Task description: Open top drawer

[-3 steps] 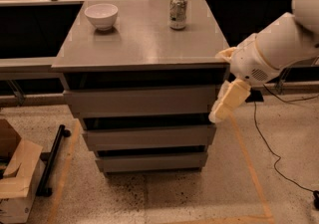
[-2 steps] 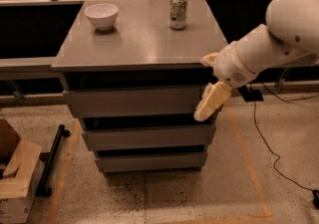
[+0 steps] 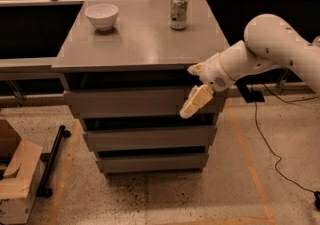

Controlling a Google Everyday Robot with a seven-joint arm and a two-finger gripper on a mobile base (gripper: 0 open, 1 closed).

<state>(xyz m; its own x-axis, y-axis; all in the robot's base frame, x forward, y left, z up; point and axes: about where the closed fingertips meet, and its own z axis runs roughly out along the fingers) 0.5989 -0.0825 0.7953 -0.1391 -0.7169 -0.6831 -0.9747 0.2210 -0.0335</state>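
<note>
Far left on the floor: cardboard box point(image 3: 15, 179), black bar point(image 3: 52, 161) lying beside it

Grey cabinet point(image 3: 135, 44) mid-room. White bowl point(image 3: 101, 15) on its top at back left, drink can point(image 3: 178, 11) upright at back right, well apart from each other

Top drawer point(image 3: 125, 102) sits directly under the cabinet top, dark gap between the two. It's the widest front, plain panel. Middle drawer point(image 3: 150, 137) and bottom drawer point(image 3: 152, 162) are below it, each narrower than the one above. Whether the top drawer is pulled out at all, can't tell from here

Gripper point(image 3: 192, 105) is at the right end of the top drawer front, just under the cabinet top's right front corner, cream-coloured, angled down and to the left across the panel. Contact with the panel: can't tell. Spread or pressed together: spread

White arm point(image 3: 270, 51) comes in from the right edge, bent down toward the cabinet

Right of the cabinet: orange tape line point(image 3: 248, 166) on the floor, black cable point(image 3: 265, 139) trailing across it
</note>
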